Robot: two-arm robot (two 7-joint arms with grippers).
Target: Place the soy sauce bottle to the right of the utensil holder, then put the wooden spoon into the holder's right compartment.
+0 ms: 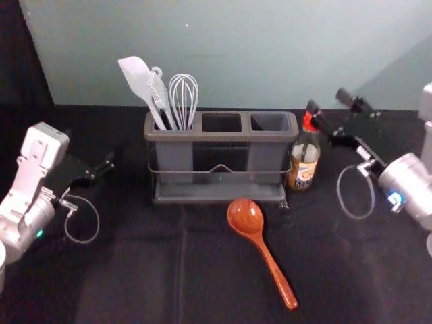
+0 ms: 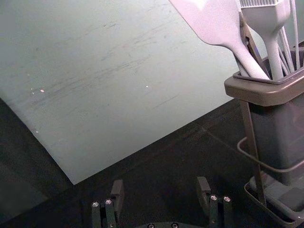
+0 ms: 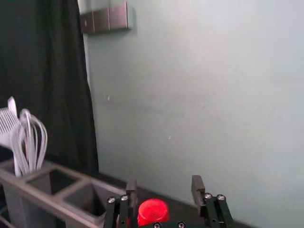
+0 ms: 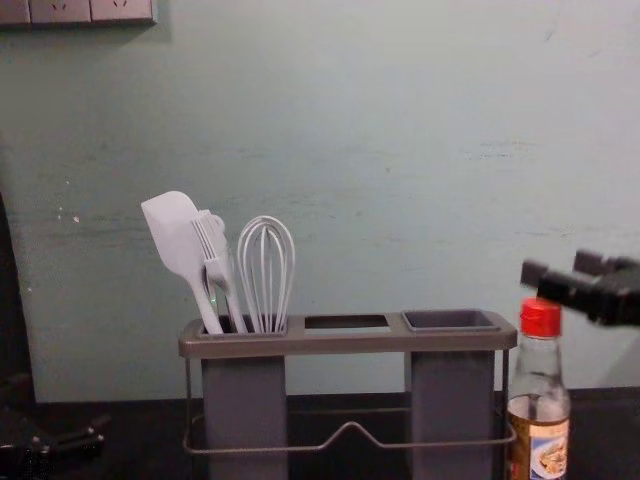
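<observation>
The bottle (image 1: 305, 162) stands right of the holder (image 1: 223, 137), spoon (image 1: 262, 247) in front, left claw (image 2: 160, 185) open off left — but the right claw (image 3: 164, 184), spread by the cap (image 3: 152, 212), could topple it swinging sideways.

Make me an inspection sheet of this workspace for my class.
Surface: black cloth, lightly creased.
Soy sauce bottle: upright, just right of the utensil holder.
Wooden spoon: lying in front of the utensil holder.
Clutter: spatula, brush and whisk, standing in the left compartment.
Left tool: open, left of the utensil holder.
Right tool: open, by the red cap.
Cables: thin loop on each arm.
Surroundings: scuffed wall, socket panel, dark curtain.
</observation>
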